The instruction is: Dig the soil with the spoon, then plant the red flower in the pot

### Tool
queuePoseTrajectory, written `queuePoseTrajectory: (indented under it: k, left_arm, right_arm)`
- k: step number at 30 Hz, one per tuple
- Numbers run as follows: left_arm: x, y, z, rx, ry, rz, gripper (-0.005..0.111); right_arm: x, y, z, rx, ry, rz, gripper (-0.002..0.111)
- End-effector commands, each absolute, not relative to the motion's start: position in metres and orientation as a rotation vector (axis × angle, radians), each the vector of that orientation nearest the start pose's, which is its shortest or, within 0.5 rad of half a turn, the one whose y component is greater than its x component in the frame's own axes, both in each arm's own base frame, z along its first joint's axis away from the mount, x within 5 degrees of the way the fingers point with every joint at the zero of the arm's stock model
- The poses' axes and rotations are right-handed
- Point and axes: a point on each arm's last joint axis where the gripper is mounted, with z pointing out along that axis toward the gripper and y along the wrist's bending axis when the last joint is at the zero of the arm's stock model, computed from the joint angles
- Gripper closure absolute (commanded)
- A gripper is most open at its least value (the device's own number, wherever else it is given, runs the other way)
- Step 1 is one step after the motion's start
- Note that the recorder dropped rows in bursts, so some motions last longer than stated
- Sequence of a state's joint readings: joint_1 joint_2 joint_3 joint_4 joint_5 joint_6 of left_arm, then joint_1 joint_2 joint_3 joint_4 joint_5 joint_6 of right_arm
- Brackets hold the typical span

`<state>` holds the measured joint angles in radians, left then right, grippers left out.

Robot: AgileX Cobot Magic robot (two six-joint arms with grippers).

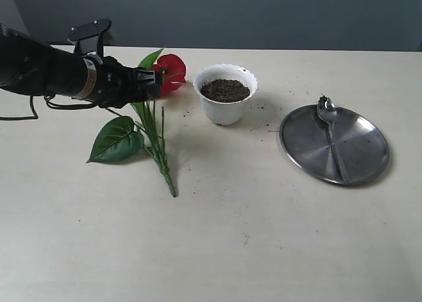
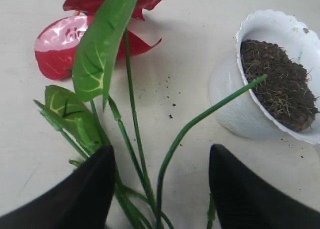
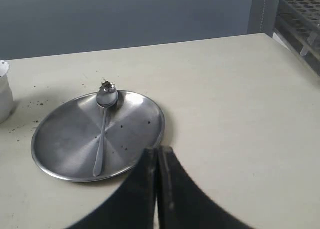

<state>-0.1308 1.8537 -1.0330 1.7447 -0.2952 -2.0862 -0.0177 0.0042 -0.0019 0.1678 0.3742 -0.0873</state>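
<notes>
One arm shows in the exterior view, the left: left gripper point(image 1: 148, 83) sits low over the red flower point(image 1: 173, 70), at the stems just below the bloom. Flower lies flat on the table point(image 1: 264, 236), left of the pot point(image 1: 225, 111). Pot upright, soil point(image 1: 225, 90) filling its mouth. Right of it, well apart, a round steel plate point(image 1: 359, 163) w/ the spoon point(image 1: 326, 112) lying in it, bowl at the far rim, bits of earth on the bowl. Left wrist view: black fingers point(image 2: 80, 189) stand apart, green stems running btwn them, no clamp on any stem; pot near. Right wrist view: right gripper point(image 3: 158, 153) hangs high, well short of the plate, jaws pressed together, nothing btwn them; spoon lies apart from it.
</notes>
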Motion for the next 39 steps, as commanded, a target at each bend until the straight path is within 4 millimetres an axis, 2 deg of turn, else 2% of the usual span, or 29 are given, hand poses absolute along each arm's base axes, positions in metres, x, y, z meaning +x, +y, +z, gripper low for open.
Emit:
queuePoseTrajectory:
  k: [1, 7, 10, 15, 20, 23, 27, 32, 34, 39]
  left_arm:
    - [0.371, -0.077, 0.164, -0.086, 2.407, -0.591, 0.053]
    - [0.370, -0.079, 0.164, -0.074, 2.411, -0.612, 0.053]
    - [0.369, -0.079, 0.172, -0.066, 2.391, -0.619, 0.053]
    - [0.362, -0.076, 0.213, 0.008, 2.269, -0.569, 0.068]
    - [0.345, -0.073, 0.268, 0.146, 2.098, -0.489, 0.097]
    - [0.332, -0.068, 0.300, 0.156, 2.000, -0.444, 0.107]
    - [0.311, -0.057, 0.341, 0.106, 1.862, -0.356, 0.106]
    - [0.295, -0.054, 0.364, 0.137, 1.780, -0.313, 0.104]
    - [0.292, -0.053, 0.368, 0.136, 1.768, -0.311, 0.099]
    - [0.291, -0.055, 0.368, 0.159, 1.769, -0.335, 0.068]
  right_arm:
    - [0.053, 0.004, 0.181, 0.038, 1.842, 0.085, 0.108]
    - [0.053, 0.004, 0.181, 0.038, 1.842, 0.085, 0.108]
    - [0.053, 0.004, 0.181, 0.040, 1.844, 0.087, 0.108]
    - [0.053, 0.004, 0.181, 0.040, 1.844, 0.087, 0.108]
    - [0.053, 0.004, 0.181, 0.040, 1.844, 0.087, 0.108]
    - [0.053, 0.004, 0.181, 0.040, 1.844, 0.087, 0.108]
    - [0.053, 0.004, 0.181, 0.040, 1.844, 0.087, 0.108]
    - [0.053, 0.004, 0.181, 0.039, 1.842, 0.085, 0.108]
    - [0.053, 0.004, 0.181, 0.039, 1.842, 0.085, 0.108]
    - [0.053, 0.004, 0.181, 0.039, 1.842, 0.085, 0.108]
